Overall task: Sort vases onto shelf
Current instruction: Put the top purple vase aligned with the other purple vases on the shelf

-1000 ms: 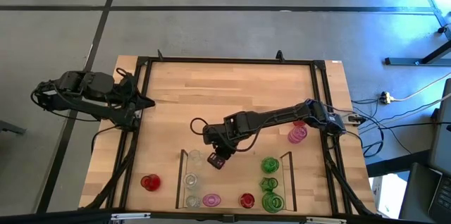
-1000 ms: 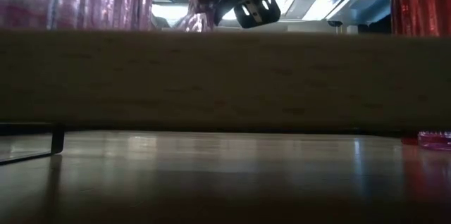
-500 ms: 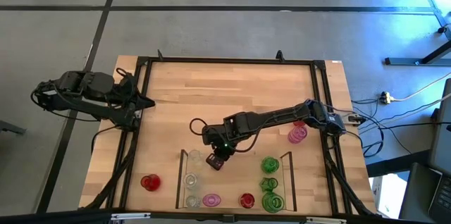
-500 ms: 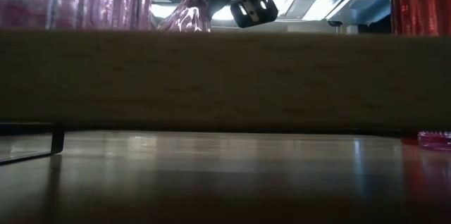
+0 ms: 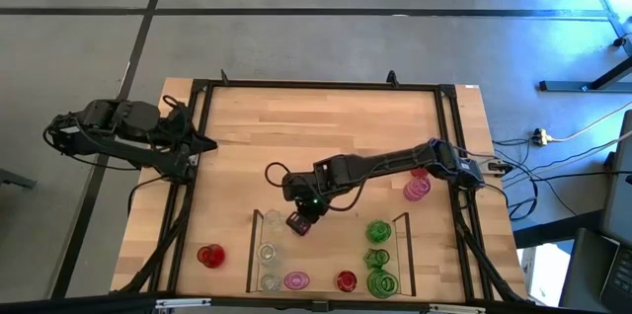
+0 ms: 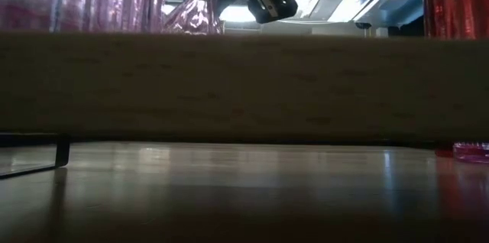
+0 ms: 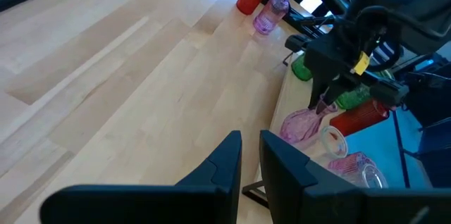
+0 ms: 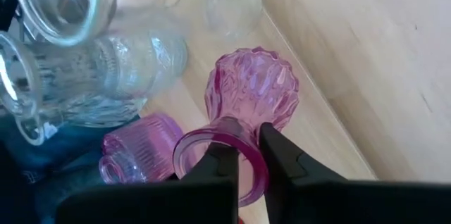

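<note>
My right gripper (image 5: 299, 220) is shut on a pink narrow-necked vase (image 8: 250, 90) over the far left part of the shelf (image 5: 254, 250). The vase also shows in the left wrist view (image 7: 301, 124) and the low view (image 6: 197, 10). Clear vases (image 5: 267, 253), a pink one (image 5: 296, 279), a red one (image 5: 346, 280) and green ones (image 5: 378, 231) stand in the shelf. My left gripper (image 5: 202, 142) is slightly open and empty at the table's left edge. My right gripper pinches the vase's rim (image 8: 259, 155), one finger (image 8: 222, 171) in the mouth and one (image 8: 282, 164) outside. The fingers come from above, pointing down. The vase hangs below them, tilted, its round body (image 7: 299, 127) low over the shelf floor. Whether it touches the floor, I cannot tell.
A red vase (image 5: 209, 255) stands on the table left of the shelf. A pink vase (image 5: 417, 189) and a red one (image 5: 420, 171) stand to the right, beside the right arm. Clear vases (image 8: 134, 62) stand close to the held vase. The table's far half is bare wood.
My right gripper has barely moved with the pink vase. The vase sits at about the same height over the shelf as before, still held by its rim.
</note>
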Controlling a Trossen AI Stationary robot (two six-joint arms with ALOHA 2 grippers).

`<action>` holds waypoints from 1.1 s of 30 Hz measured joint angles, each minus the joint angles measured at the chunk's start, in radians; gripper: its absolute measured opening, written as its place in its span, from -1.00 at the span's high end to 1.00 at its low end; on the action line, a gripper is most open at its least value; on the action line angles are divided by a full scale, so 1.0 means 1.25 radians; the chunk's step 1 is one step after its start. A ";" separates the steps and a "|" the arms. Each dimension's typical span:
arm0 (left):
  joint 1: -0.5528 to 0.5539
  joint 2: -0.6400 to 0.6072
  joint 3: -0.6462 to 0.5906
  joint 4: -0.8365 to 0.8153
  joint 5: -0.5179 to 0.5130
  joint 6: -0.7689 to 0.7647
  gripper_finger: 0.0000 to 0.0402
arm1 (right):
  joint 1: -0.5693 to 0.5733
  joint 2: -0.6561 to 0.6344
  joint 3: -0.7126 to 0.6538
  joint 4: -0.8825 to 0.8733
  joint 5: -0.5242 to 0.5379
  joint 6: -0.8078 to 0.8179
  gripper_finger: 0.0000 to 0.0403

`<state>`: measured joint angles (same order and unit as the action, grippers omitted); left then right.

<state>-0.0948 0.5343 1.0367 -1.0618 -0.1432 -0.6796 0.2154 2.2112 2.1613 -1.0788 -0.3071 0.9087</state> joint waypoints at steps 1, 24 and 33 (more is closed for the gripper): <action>0.000 0.000 0.000 0.000 0.000 0.000 0.78 | 0.000 0.000 0.001 0.002 0.000 0.000 0.88; 0.000 0.000 0.000 0.000 0.000 0.000 0.78 | 0.000 0.000 0.002 0.040 -0.043 -0.019 0.70; 0.000 0.000 0.000 0.000 0.000 0.001 0.78 | 0.000 0.000 0.002 0.039 -0.049 -0.019 0.70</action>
<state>-0.0948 0.5346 1.0367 -1.0615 -0.1429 -0.6782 0.2153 2.2108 2.1635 -1.0299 -0.3683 0.8845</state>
